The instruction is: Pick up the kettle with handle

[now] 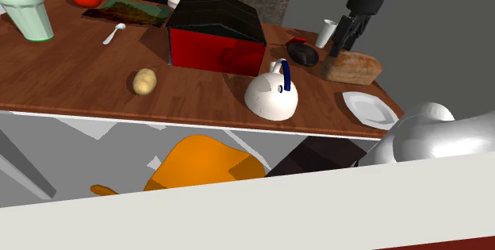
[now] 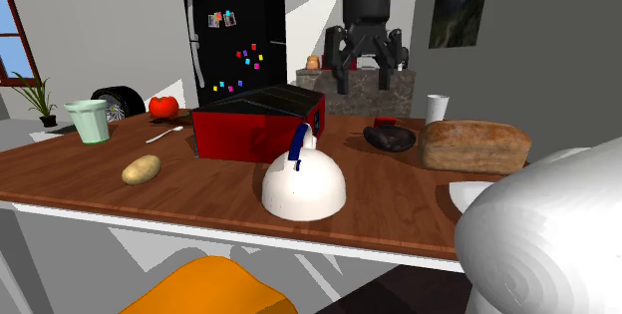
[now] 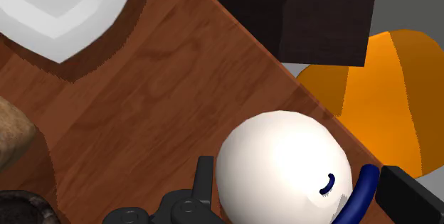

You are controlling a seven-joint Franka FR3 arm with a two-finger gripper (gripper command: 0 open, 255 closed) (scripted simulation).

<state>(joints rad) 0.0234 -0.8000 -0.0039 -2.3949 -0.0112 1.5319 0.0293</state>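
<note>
The wooden table [image 1: 71,74] carries all the things, and I place them from the red box with a black sloped lid [image 1: 214,50] that stands in its middle. A black refrigerator [image 2: 234,33] with small coloured magnets stands behind the box, beyond the table. An orange chair [image 1: 206,165] stands in front of the box, below the table's near edge. The white kettle [image 1: 270,96], a round dome with a dark blue handle [image 1: 290,75], stands upright on the table just beside the box's front corner, on the shoulder view's right, toward the near edge. The brown bread loaf [image 1: 351,67] lies further from the box on this same side, beyond the kettle. The black gripper [image 1: 347,44] hangs in the air above the table, well apart from the kettle. In the wrist view its two fingers [image 3: 203,180] stand apart, the kettle shows between them, and they touch nothing. A white plate [image 1: 369,107] lies past the kettle, at the table corner. A pale green cup [image 1: 28,14] stands far from the box on the shoulder view's left. A red tomato [image 2: 164,106] lies behind that side of the box. A dark rounded thing [image 1: 302,54] lies between the box and the loaf. A potato [image 1: 143,81] and a white spoon [image 1: 113,33] lie on the box's left in the shoulder view.
</note>
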